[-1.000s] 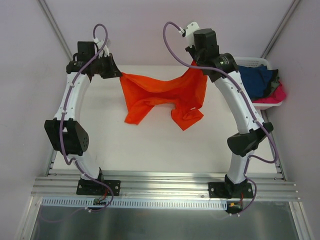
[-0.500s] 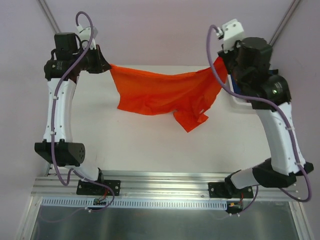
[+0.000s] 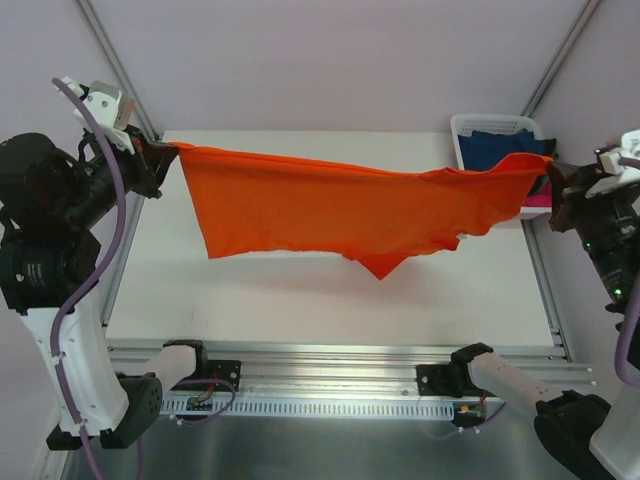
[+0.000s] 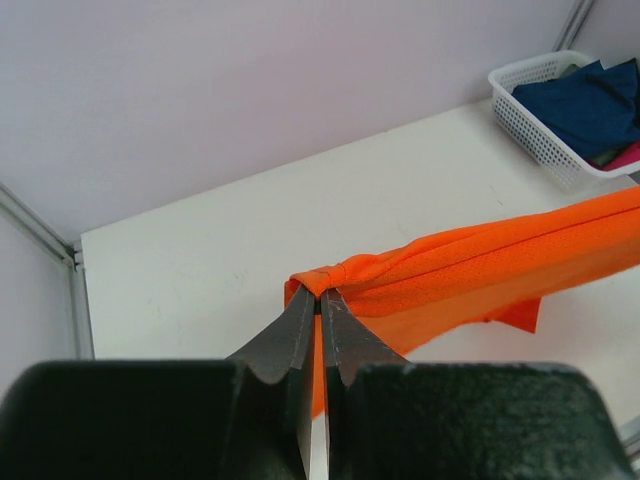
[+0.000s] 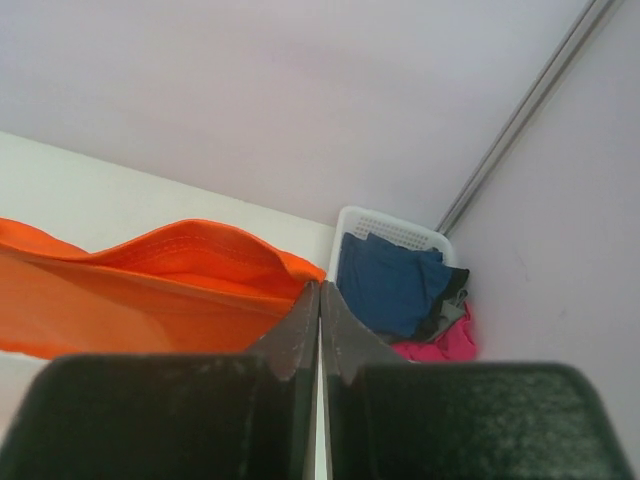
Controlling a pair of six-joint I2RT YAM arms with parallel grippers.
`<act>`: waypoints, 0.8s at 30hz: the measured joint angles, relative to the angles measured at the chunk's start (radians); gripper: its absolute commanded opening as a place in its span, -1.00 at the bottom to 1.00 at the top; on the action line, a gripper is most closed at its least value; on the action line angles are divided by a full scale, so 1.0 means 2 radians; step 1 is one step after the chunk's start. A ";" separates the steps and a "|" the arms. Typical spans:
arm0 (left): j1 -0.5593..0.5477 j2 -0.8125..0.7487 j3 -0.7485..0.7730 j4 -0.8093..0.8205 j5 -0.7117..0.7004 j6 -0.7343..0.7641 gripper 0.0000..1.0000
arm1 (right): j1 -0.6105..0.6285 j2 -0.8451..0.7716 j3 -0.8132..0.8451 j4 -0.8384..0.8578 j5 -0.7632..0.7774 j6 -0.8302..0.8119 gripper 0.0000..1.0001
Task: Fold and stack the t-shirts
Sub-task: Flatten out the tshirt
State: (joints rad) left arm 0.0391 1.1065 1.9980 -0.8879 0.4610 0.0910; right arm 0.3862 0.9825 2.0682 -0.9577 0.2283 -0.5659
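Note:
The orange t-shirt (image 3: 340, 210) hangs stretched wide in the air above the table, held at both ends. My left gripper (image 3: 165, 152) is shut on its left corner, raised at the far left; the pinched cloth (image 4: 330, 275) bunches at the fingertips in the left wrist view. My right gripper (image 3: 548, 178) is shut on the right corner, raised at the far right; the orange cloth (image 5: 170, 270) shows left of the tips in the right wrist view. A navy t-shirt (image 3: 500, 145) and a pink t-shirt (image 5: 440, 340) lie in the basket.
A white slotted basket (image 3: 495, 122) stands at the table's back right corner, close behind the right gripper. The white table (image 3: 300, 290) lies under the hanging shirt. Purple walls and metal frame posts surround the table.
Both arms have swung outward and up, away from each other. The orange shirt went from sagging and partly on the table to stretched wide in the air.

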 measured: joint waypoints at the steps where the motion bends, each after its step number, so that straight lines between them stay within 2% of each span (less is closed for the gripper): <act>1: 0.004 -0.007 0.000 -0.002 0.000 0.002 -1.00 | -0.006 -0.004 0.009 -0.006 -0.008 0.006 -0.99; 5: 0.009 -0.013 0.000 -0.012 -0.001 0.007 -1.00 | -0.025 -0.004 0.035 -0.013 -0.034 0.022 -0.99; 10: 0.011 0.015 0.000 -0.017 -0.005 0.018 -1.00 | -0.028 -0.001 0.005 0.002 -0.040 0.023 -0.99; 16: 0.011 0.119 0.044 -0.010 -0.015 0.029 -1.00 | -0.028 0.050 -0.036 0.047 -0.038 0.011 -0.99; 21: 0.011 0.222 0.122 -0.003 -0.027 0.034 -1.00 | -0.028 0.118 -0.028 0.076 -0.033 -0.001 -0.99; 24: 0.011 0.248 0.154 -0.004 -0.028 0.035 -1.00 | -0.029 0.146 -0.017 0.078 -0.029 -0.007 -0.99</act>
State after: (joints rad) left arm 0.0608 1.6028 2.3051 -0.8951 0.4057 0.1616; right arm 0.3286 1.2743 2.0350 -0.8017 0.1707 -0.5804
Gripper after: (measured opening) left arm 0.010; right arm 0.010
